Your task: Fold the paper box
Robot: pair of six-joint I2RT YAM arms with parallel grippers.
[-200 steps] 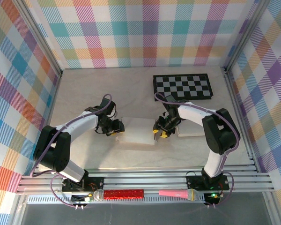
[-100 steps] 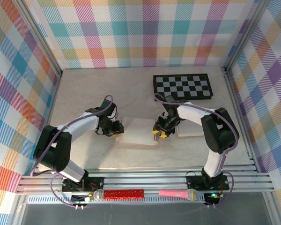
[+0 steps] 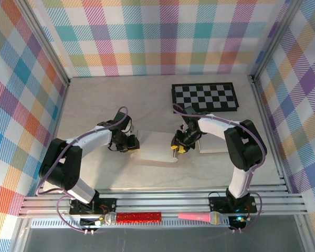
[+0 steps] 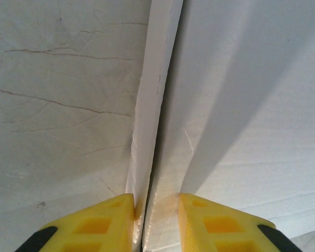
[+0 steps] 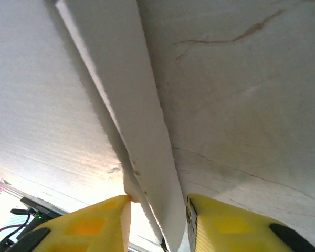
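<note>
Top external: table; box flat at centre, white card, between grippers. Left gripper astride left flap, right gripper astride right flap. Fingers narrowly parted around card; true pinch or not, cannot tell. Probably light, thin, easily creased; best gripped at flap edges beside fold.

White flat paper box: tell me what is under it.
The pale marble tabletop shows around the white paper box; beneath the sheet it is covered, so anything there cannot be seen.
</note>
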